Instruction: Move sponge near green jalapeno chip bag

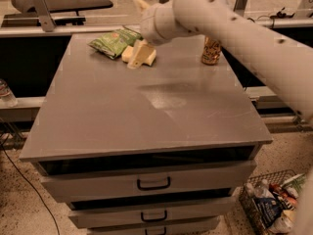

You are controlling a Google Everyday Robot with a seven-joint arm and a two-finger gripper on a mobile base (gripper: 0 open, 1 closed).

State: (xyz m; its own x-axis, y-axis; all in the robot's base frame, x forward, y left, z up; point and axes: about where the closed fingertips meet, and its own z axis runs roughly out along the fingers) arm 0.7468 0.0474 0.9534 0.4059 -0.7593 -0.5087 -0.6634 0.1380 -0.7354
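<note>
Sponge (148, 58) lies at the far end of the table (146, 116), just beside the green jalapeno chip bag (113, 41). My gripper (136, 57) is directly over the sponge. The gripper is open.

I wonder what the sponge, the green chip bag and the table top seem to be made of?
The sponge: probably soft foam, pale yellow, matte. The green chip bag: foil or plastic film, judging by its crinkles and slight sheen. The table top: smooth grey laminate or painted metal, given its dull glare patch. The gripper is above the sponge.
</note>
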